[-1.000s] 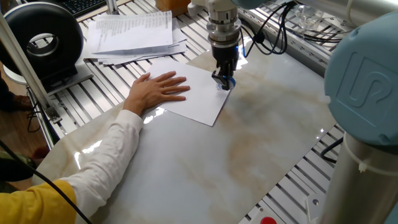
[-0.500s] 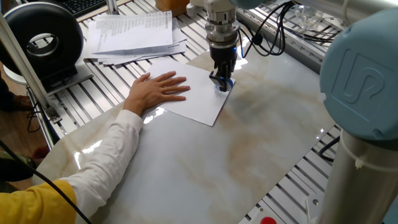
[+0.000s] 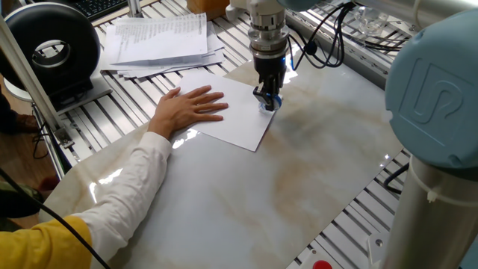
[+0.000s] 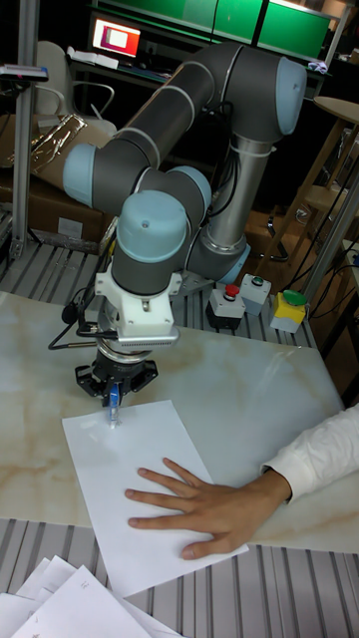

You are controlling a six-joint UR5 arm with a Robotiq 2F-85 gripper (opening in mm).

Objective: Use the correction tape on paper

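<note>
End effector (image 3: 268, 98) (image 4: 115, 391) pointing straight down, clamped on the correction tape (image 3: 271, 101) (image 4: 114, 405). Tape tip touching the paper (image 3: 231, 112) (image 4: 140, 478) near the sheet's far right corner in the fixed view. A person's hand (image 3: 187, 109) (image 4: 194, 506) lies flat on the paper, left of the tool. Sheet lies flat on the marble bench (image 3: 299, 172). Stack of printed papers (image 3: 160, 41) sits far left.

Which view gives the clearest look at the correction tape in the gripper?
The tall fixed view: the correction tape hangs unobstructed below the gripper, its blue body vertical, tip on the paper. The fixed view shows only a blue sliver mostly hidden by the fingers.
</note>
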